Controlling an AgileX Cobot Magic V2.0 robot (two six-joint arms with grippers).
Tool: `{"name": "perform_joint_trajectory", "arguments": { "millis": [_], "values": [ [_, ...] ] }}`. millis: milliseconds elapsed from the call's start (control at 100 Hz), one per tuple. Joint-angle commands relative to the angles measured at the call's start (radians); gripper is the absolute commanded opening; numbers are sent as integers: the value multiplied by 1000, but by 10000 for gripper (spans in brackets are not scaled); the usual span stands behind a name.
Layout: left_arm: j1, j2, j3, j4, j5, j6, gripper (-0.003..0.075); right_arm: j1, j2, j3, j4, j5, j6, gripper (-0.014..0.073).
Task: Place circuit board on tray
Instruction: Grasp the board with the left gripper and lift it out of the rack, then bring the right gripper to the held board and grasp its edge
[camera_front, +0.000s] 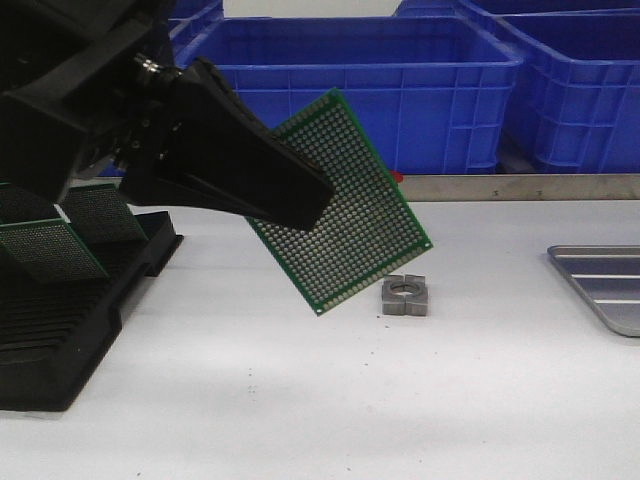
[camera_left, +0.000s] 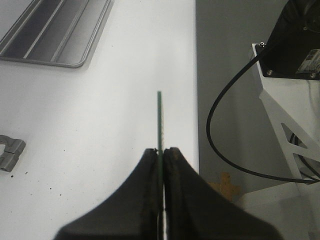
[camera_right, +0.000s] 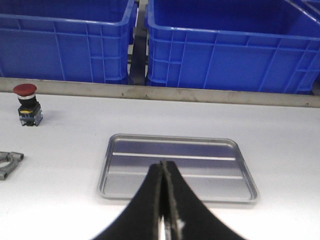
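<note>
Left end effector (camera_front: 300, 195) was pinching the circuit board (camera_front: 350, 205) by one edge; it looked thin, light and stiff, tray (camera_front: 610, 290) far right. Right end effector (camera_right: 163, 200) pressed together, empty.

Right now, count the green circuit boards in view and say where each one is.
4. One circuit board is held in the left gripper above the table; three more stand in the black rack. Others may be hidden behind the arm.

Board up over mid-table

We see the board (camera_front: 345, 205) between rack (camera_front: 70, 310) at left and tray (camera_front: 605, 285) at right, crates (camera_front: 400, 70) behind.
</note>
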Motion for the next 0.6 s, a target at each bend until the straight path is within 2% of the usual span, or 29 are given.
{"name": "perform_joint_trajectory", "arguments": {
  "millis": [0,100,260,410,500,590],
  "values": [
    [-7,-25,-25,-66,34,-8,-17,-3,79,-104,-7,59,-1,-62],
    [-7,-25,-25,-66,34,-8,-17,-3,181,-187,0,178,-1,-62],
    [-7,-25,-25,-66,34,-8,-17,-3,368,-284,25,272,-1,-62],
    [-7,-25,-25,-66,34,-8,-17,-3,547,-337,189,297,-13,-62],
    [-7,-25,-25,-66,34,-8,-17,5,625,-341,359,260,-117,-62],
    [-7,-25,-25,-68,34,-8,-17,50,690,-341,531,228,-333,-40]
  ]
}}
